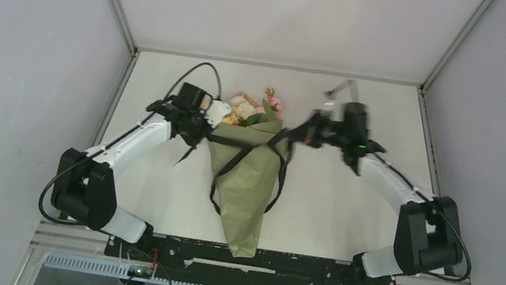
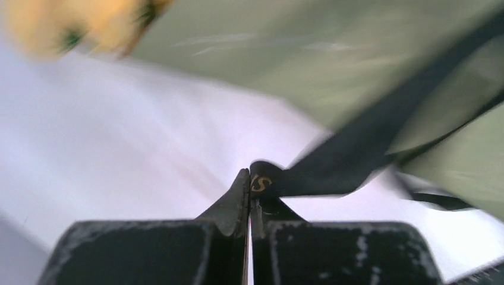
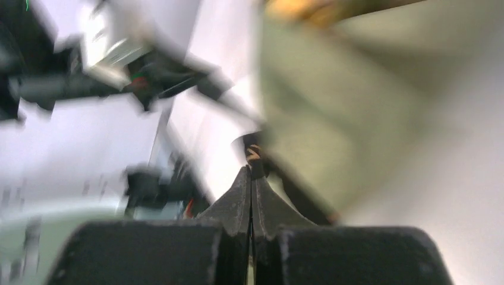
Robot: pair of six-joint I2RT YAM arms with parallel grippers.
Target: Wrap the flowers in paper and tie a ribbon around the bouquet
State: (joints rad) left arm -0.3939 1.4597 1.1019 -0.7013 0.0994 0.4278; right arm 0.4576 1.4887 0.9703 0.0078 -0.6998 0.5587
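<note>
The olive-green paper cone of yellow, pink and white artificial blooms (image 1: 247, 187) lies on the white counter (image 1: 353, 210), its tip toward the arms' bases. A narrow black lettered ribbon (image 1: 244, 143) crosses its upper part. The left end effector (image 2: 249, 178) is clamped on one ribbon end beside the cone, and the right end effector (image 3: 251, 169) pinches the other end on the opposite side. Wrapping looks done and tying is in hand. Next, I judge, the ends need crossing and drawing taut without dragging the cone.

The olive-wrapped bouquet (image 1: 247, 187) lies flat, black ribbon (image 2: 350, 157) looped loosely around it.
</note>
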